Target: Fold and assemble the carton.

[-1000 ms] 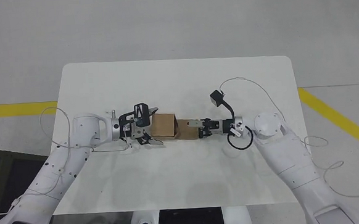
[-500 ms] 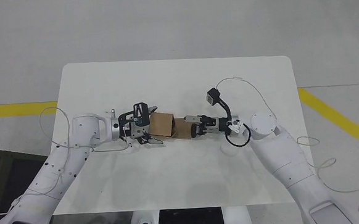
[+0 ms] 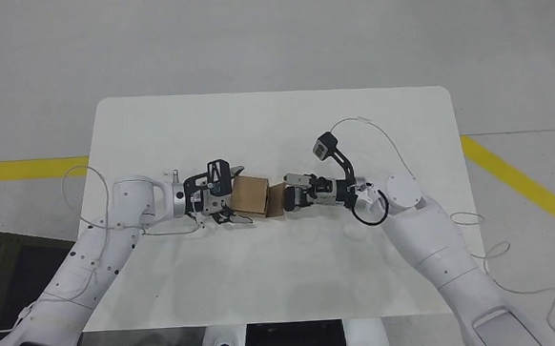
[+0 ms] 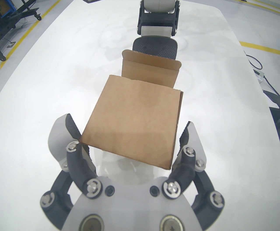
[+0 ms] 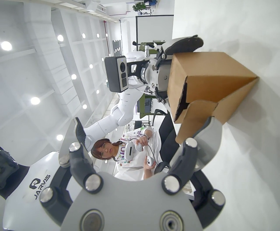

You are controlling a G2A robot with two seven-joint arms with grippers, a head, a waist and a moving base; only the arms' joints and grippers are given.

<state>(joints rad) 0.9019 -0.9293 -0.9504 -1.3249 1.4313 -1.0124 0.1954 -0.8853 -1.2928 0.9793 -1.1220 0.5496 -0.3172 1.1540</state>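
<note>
We are seeing the left gripper (image 4: 127, 120) fingers spread around the carton (image 4: 136, 102) at its near end, the carton lying mid-worktop (image 4: 43, 87). Beyond, the right gripper (image 3: 290, 192) fingers are spreading, one pressing the end flap (image 4: 151, 67).

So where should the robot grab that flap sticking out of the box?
Probably the free rounded edge of the flap, coming from the open end, opposite the left pincer around the box. The flap is thin, flat and sticks out past the box, so the open right pincer could put one finger on each face.
</note>
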